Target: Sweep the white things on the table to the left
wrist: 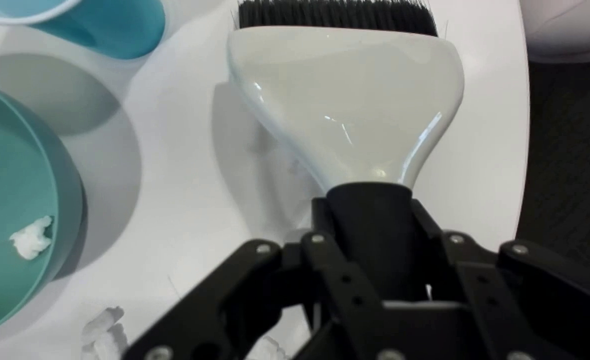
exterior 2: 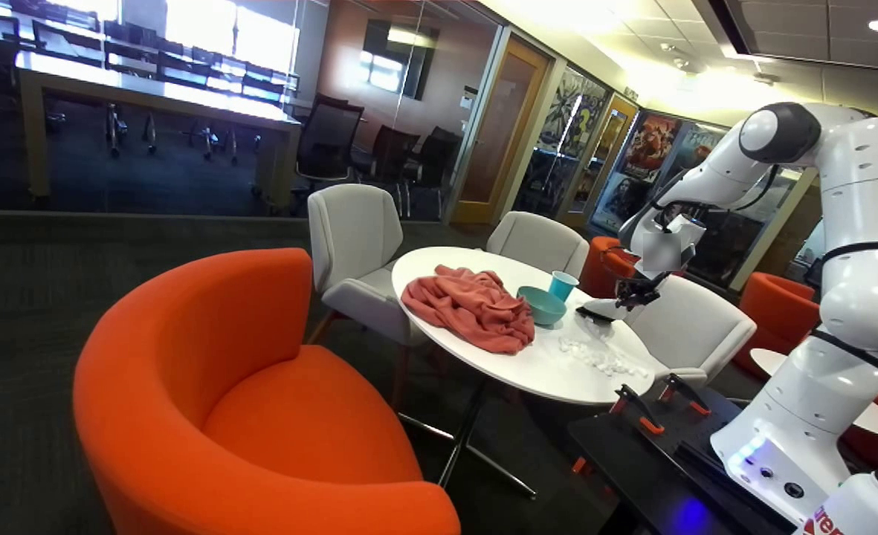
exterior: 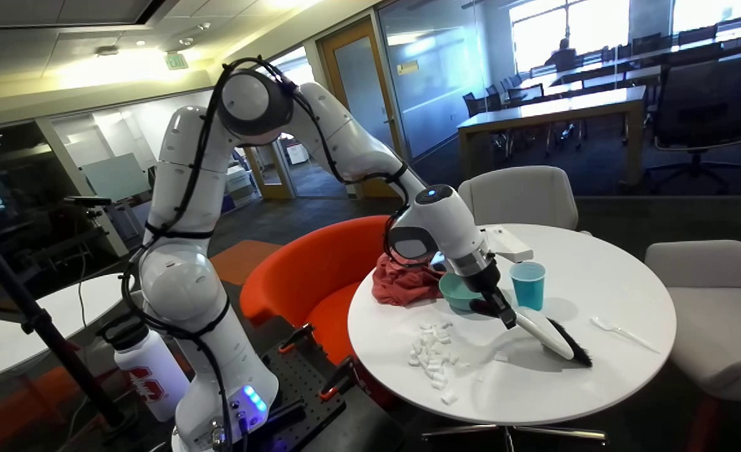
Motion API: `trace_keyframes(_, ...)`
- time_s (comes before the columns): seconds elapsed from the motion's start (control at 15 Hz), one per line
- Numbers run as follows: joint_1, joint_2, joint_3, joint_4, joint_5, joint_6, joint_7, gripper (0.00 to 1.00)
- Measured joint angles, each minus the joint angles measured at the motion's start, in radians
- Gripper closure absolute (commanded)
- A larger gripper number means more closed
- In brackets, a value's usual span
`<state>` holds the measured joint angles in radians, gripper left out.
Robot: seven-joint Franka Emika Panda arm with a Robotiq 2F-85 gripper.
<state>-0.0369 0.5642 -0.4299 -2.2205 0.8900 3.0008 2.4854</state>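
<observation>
From left to right in an exterior view, you have a white bottle (exterior: pixel 147 370) with a red emblem beside the base of the robot arm (exterior: pixel 181 292), then an orange chair (exterior: pixel 295 270) near the round white table (exterior: pixel 621 282). At the table's left, a crumpled red cloth (exterior: pixel 401 282) lies just beside the teal bowl (exterior: pixel 453 300). Nearer the camera, your white things (exterior: pixel 434 363) sit in a loose heap, with a few stray bits (exterior: pixel 501 356) between the heap and the brush (exterior: pixel 543 333). The wrist view shows you one more white piece (wrist: pixel 31 239), inside the bowl.

Next comes your gripper (wrist: pixel 369 220), its jaws clamped on the brush's black handle, one finger on each side. The brush slants down from them to its black bristles (wrist: pixel 334 14); you can't tell whether these touch the tabletop.

Behind, the blue cup (exterior: pixel 528 289) stands upright just beyond the brush. Farther right, you see a white plastic utensil (exterior: pixel 624 334) near the table's edge and, past it, a pale grey chair (exterior: pixel 709 270).
</observation>
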Motion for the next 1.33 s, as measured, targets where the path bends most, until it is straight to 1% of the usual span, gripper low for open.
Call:
trace_keyframes(0.13, 0.03, 0.013, -0.019, 0.0, -0.034, -0.014, 0.016, 0.86)
trace_keyframes(0.27, 0.072, 0.022, -0.053, -0.004, -0.072, -0.045, 0.042, 0.86)
trace_keyframes(0.4, 0.13, 0.024, -0.1, -0.022, -0.116, -0.076, 0.077, 0.86)
trace_keyframes(0.53, 0.202, 0.024, -0.161, -0.056, -0.159, -0.094, 0.12, 0.86)
trace_keyframes(0.8, 0.424, 0.024, -0.362, -0.159, -0.113, -0.171, 0.118, 0.86)
trace_keyframes(1.0, 0.588, 0.023, -0.496, -0.234, -0.081, -0.21, 0.118, 0.86)
trace_keyframes(1.2, 0.727, 0.023, -0.593, -0.294, -0.061, -0.25, 0.118, 0.86)
trace_keyframes(1.33, 0.814, 0.023, -0.644, -0.328, -0.041, -0.287, 0.118, 0.86)
